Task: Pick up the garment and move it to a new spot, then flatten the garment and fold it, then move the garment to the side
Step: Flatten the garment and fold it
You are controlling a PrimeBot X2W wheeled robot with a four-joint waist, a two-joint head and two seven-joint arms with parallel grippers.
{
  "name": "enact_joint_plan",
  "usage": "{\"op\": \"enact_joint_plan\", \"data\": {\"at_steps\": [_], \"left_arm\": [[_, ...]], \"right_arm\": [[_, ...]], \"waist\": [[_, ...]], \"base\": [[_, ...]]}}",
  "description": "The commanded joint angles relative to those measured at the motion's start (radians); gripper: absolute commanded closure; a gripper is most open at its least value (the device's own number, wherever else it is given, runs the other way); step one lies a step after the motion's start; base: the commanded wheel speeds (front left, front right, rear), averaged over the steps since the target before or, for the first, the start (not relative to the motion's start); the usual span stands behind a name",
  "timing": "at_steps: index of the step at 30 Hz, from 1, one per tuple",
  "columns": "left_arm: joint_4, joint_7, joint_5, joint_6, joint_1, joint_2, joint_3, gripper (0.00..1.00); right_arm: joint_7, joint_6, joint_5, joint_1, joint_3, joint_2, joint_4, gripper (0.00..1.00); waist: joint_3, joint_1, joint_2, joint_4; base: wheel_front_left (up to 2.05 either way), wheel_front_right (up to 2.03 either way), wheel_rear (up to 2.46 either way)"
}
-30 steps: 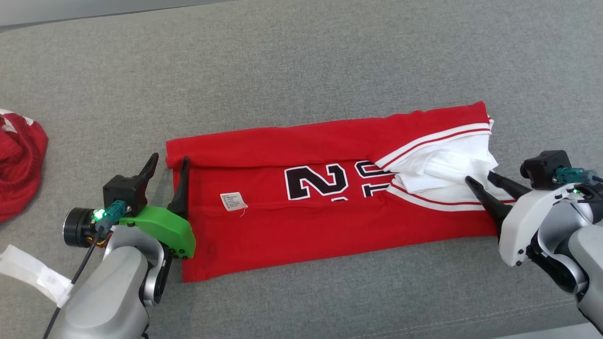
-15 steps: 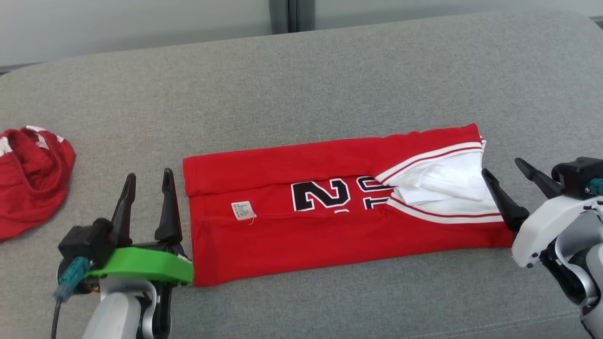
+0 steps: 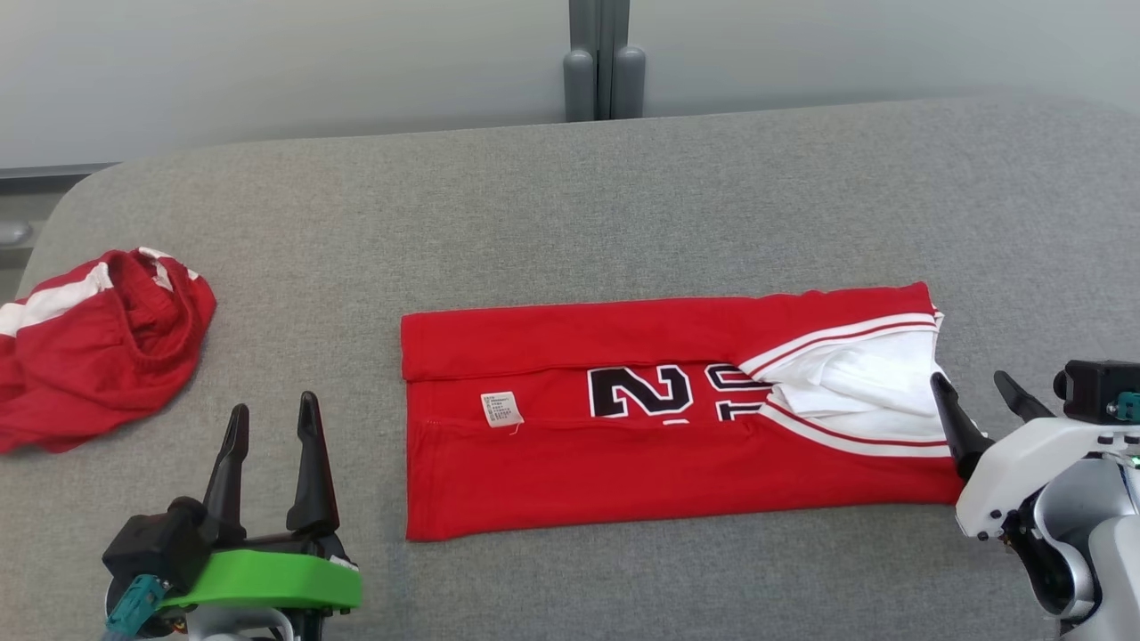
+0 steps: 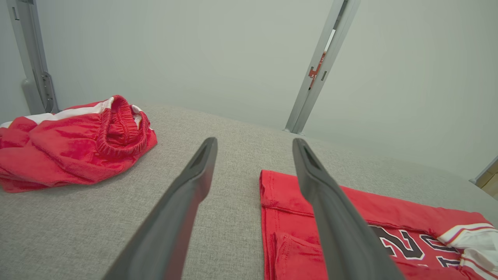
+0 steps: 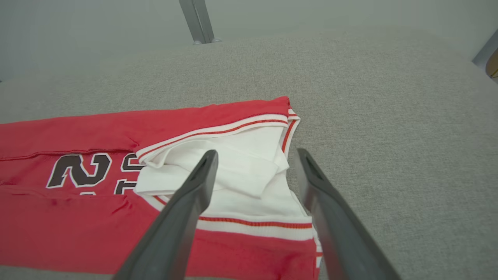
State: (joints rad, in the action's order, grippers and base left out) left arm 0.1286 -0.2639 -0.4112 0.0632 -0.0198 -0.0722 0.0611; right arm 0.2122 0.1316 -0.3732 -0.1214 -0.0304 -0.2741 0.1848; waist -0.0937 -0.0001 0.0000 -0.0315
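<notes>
Head view, garment: a red jersey [image 3: 668, 418] folded into a long band on the grey cushion [image 3: 623, 196], long axis running left to right, white-trimmed end to the right
Head view, left gripper [image 3: 272, 402]: fingers spread wide, nothing held, off the jersey's left short edge and nearer the robot, bare cushion between
Head view, right gripper [image 3: 969, 377]: fingers spread wide, nothing held, just beside the white end, so the nearer of the two; whether it touches, cannot tell
Head view, aside: red shorts [image 3: 98, 347] bunched at far left, well apart
Left wrist view: the jersey's short edge lies ahead and right of the wide fingers, shorts to the left
Right wrist view: the white end lies ahead between the wide fingers, bare cushion to the right
Judgement: a fold across the long axis looks next, the right arm alone taking its own end
</notes>
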Motion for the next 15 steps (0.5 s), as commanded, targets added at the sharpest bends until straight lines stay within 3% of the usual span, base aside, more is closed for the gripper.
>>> {"op": "enact_joint_plan", "data": {"at_steps": [1, 9, 15], "left_arm": [[0.000, 0.000, 0.011, 0.008, 0.013, 0.004, -0.010, 0.00], [0.006, 0.000, 0.039, 0.024, -0.020, 0.009, -0.026, 0.00], [0.009, 0.000, 0.053, 0.036, -0.035, 0.012, -0.024, 0.00]], "right_arm": [[0.018, -0.002, 0.007, -0.022, -0.007, 0.004, 0.013, 0.00], [0.166, -0.002, 0.016, -0.177, -0.053, 0.007, 0.164, 0.00], [0.218, -0.002, 0.020, -0.249, -0.070, -0.009, 0.303, 0.00]], "waist": [[0.002, 0.0001, 0.0000, -0.005], [-0.036, 0.0001, 0.0000, -0.023], [-0.063, 0.0001, 0.0000, -0.051]], "base": [[0.00, 0.00, 0.00], [0.00, 0.00, 0.00], [0.00, 0.00, 0.00]]}}
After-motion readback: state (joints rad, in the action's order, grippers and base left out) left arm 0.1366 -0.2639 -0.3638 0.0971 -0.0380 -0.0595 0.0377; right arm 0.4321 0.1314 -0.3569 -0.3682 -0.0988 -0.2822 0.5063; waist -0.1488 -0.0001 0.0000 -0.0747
